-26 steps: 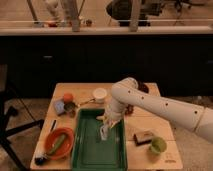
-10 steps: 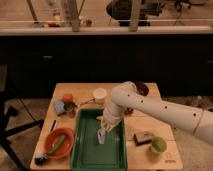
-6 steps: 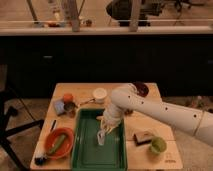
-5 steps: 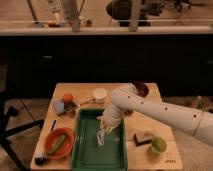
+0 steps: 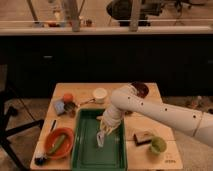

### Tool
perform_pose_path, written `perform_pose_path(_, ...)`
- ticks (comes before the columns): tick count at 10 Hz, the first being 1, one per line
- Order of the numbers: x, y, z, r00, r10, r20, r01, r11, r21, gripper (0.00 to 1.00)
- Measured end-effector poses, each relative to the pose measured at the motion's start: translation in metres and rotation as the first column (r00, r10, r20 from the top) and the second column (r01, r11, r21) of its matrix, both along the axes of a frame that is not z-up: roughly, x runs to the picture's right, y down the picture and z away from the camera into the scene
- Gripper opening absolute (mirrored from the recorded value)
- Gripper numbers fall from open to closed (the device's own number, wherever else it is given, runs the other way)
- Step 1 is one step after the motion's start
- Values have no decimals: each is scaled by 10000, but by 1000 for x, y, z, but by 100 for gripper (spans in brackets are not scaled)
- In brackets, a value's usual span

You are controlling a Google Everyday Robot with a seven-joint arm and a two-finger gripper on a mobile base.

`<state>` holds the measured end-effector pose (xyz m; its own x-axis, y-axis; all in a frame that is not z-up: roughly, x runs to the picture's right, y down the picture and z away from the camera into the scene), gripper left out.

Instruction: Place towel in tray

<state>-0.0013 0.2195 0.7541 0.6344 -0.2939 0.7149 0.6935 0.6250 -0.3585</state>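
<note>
Right now pincer [image 5: 105, 131] hangs over green tray [image 5: 82, 150], opening to let go of towel [image 5: 100, 139]; towel is straight below, long axis approx vertical, low end near tray floor.

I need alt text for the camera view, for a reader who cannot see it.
A white robot arm reaches from the right over a green tray on a wooden table; its tool releases a pale towel into the tray. An orange bowl lies left of the tray and a green cup right.
</note>
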Motion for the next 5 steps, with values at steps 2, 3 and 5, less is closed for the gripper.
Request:
perform_pose_path(2, -2, 3, 1, 9995, -164, 285, 173, 9994, -292, 36)
perform_pose_path(3, -5, 5, 2, 9984, -270, 492, 290, 9988, -406, 46)
perform_pose_path(5, -6, 8, 3, 9954, -440, 853, 497, 9965, -665, 67)
